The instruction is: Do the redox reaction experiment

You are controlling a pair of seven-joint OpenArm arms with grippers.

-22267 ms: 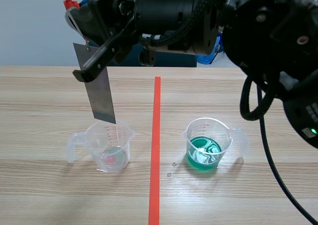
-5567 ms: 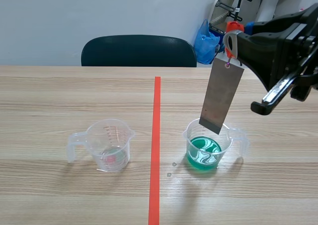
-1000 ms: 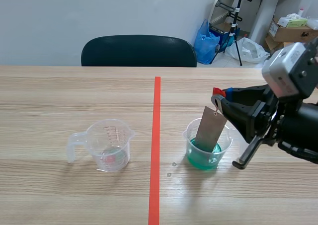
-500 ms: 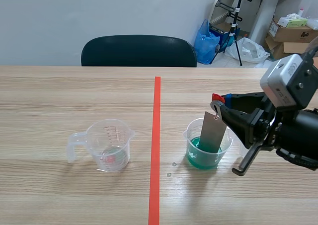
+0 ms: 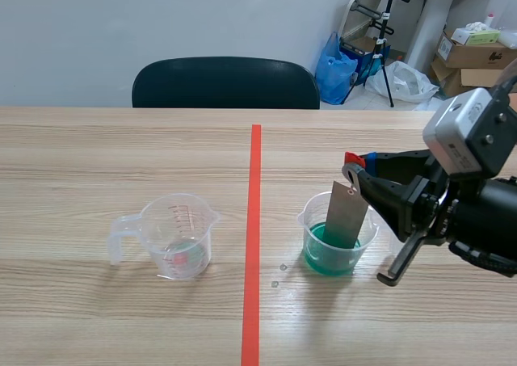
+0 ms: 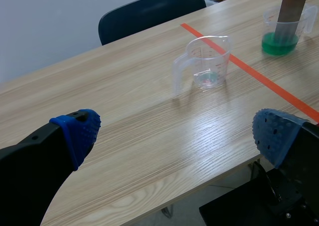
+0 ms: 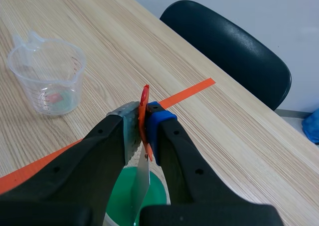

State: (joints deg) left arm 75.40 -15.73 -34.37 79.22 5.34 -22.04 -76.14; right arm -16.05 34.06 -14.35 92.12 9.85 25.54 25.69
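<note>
A grey metal plate [image 5: 345, 214] hangs from a red clip [image 5: 353, 159], and its lower end stands in the green liquid of the right beaker [image 5: 323, 257]. My right gripper [image 5: 361, 169] is shut on that clip just above the beaker. The right wrist view shows the clip [image 7: 144, 117] pinched between the pads, with the plate [image 7: 142, 185] dropping into the green beaker [image 7: 154, 198]. A clear beaker [image 5: 174, 235] with a little liquid stands left of the tape line. My left gripper [image 6: 174, 131] is open over the table's near left edge, far from both beakers [image 6: 207, 61].
An orange-red tape line [image 5: 254, 237] runs down the table between the beakers. A dark chair [image 5: 224, 82] stands behind the far edge. Boxes, bags and a stand sit on the floor at the back right.
The plate went from above the clear beaker over to the green one and down into the liquid. In the last second it tipped more upright; the right arm barely shifted.
</note>
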